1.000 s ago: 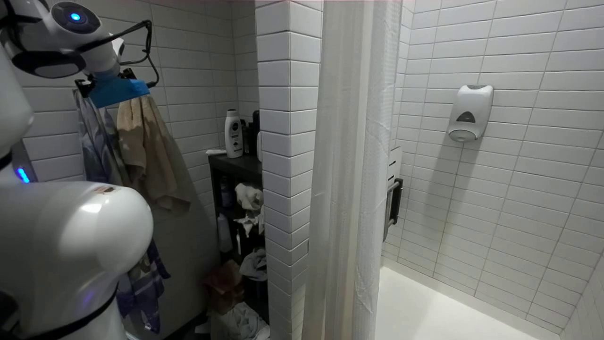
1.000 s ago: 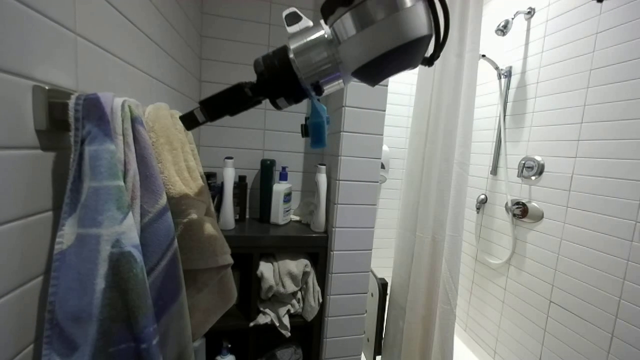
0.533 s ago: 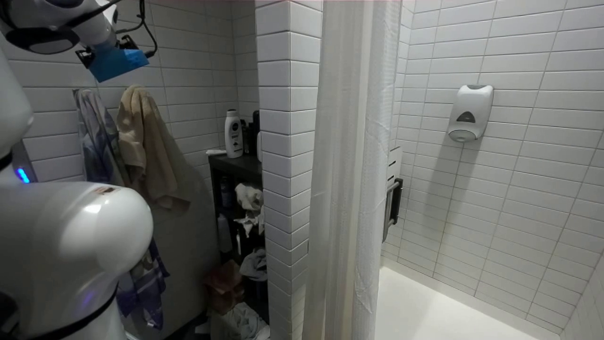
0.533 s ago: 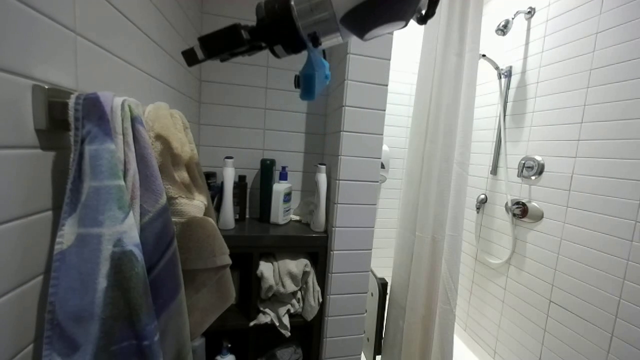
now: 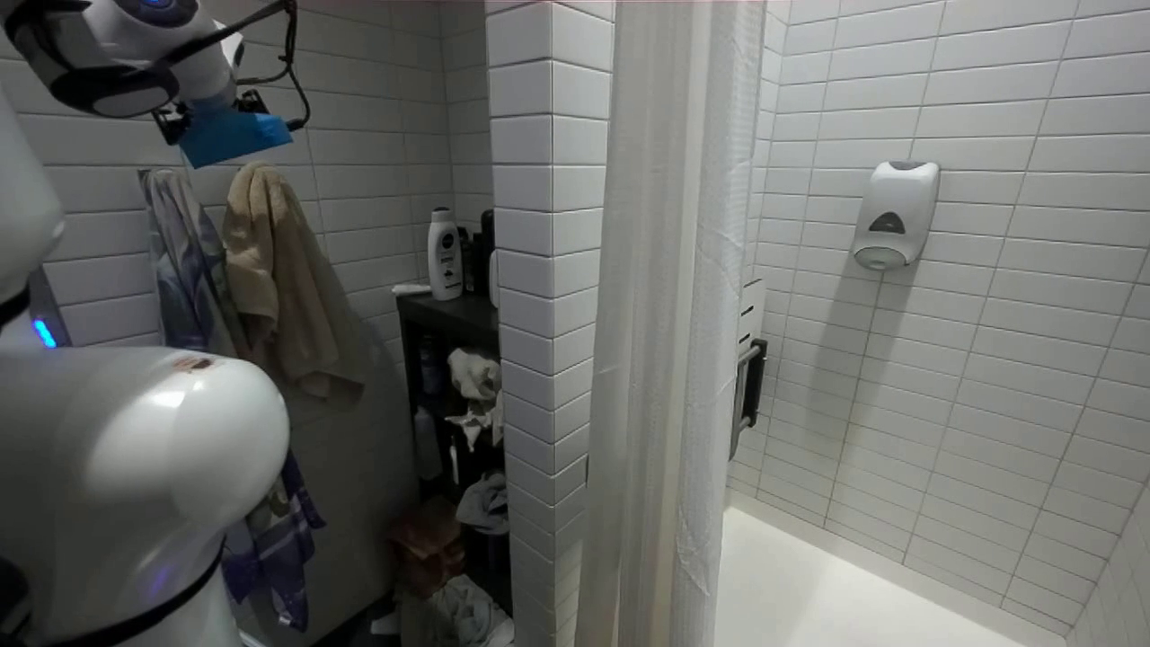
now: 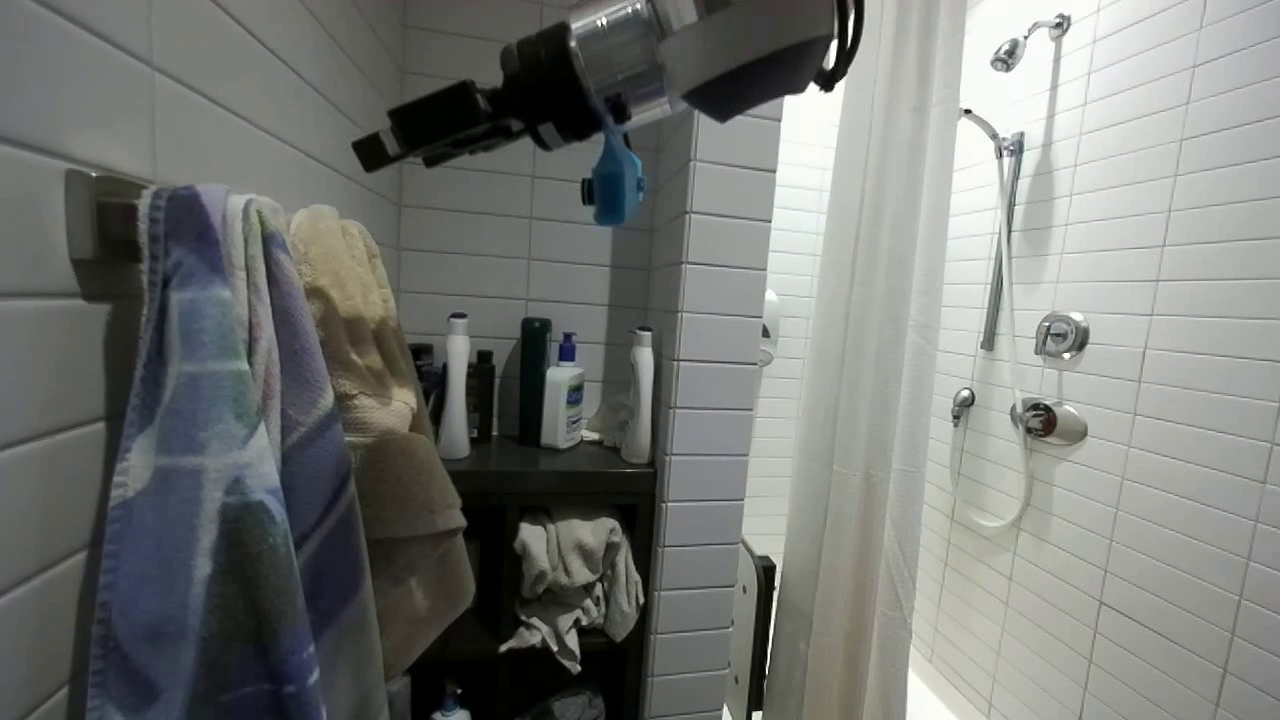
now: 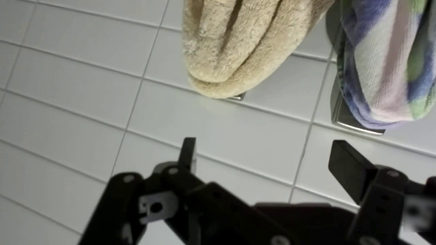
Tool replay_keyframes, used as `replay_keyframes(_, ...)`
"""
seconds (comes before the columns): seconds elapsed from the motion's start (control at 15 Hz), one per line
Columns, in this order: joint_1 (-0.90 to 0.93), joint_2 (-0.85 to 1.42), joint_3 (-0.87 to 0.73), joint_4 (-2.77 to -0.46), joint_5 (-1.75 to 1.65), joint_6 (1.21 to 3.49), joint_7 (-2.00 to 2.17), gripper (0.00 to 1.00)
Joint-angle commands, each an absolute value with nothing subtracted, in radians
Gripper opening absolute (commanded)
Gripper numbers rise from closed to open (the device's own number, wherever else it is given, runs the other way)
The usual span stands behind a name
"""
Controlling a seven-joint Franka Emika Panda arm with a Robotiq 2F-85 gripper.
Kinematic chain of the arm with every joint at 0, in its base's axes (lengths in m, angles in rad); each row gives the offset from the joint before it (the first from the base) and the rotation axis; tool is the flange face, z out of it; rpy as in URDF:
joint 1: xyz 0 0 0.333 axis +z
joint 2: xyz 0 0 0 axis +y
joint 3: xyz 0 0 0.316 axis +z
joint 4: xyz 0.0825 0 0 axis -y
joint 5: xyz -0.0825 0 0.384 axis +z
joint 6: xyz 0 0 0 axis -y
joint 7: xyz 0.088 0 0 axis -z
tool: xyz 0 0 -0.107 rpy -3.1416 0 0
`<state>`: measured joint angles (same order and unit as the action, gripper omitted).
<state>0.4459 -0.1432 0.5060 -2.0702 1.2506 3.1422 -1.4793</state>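
My gripper (image 7: 264,143) stands open, with only white wall tile showing between its black fingers (image 7: 351,166). In an exterior view the gripper (image 6: 376,150) is tilted downward toward the left wall, above the top of a tan towel (image 6: 350,300) and apart from it. The tan towel (image 7: 245,47) hangs from a metal hook beyond the fingertips in the wrist view. To its right there, a striped purple, white and green towel (image 7: 391,64) hangs over another metal hook. A blue piece (image 5: 235,137) on the wrist hides the fingers in an exterior view.
A dark shelf (image 6: 560,470) holds several bottles on top and a crumpled white cloth (image 6: 580,580) below. A tiled wall corner (image 5: 552,270) and a pale shower curtain (image 5: 665,314) stand beside it. Beyond the curtain is a soap dispenser (image 5: 897,216).
A second ago the gripper was lower, at the tan towel's top. It rose clear of the towel, then came down slightly. The towels stay hanging, and the jaws stay open.
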Motion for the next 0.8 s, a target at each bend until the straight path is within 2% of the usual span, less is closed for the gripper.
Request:
replay_keyframes(0.0, 0.413, -0.175, 0.483, -2.108, 1.011, 3.029, -1.205, 1.00)
replay_keyframes(0.4, 0.229, -0.251, 0.548, -2.033, 0.532, 2.717, -0.706, 1.00)
replay_keyframes(0.47, 0.301, -0.245, 0.472, -2.002, 0.431, 2.664, -0.621, 1.00)
replay_keyframes(0.73, 0.360, -0.214, 0.431, -1.847, 0.228, 2.441, -0.450, 1.00)
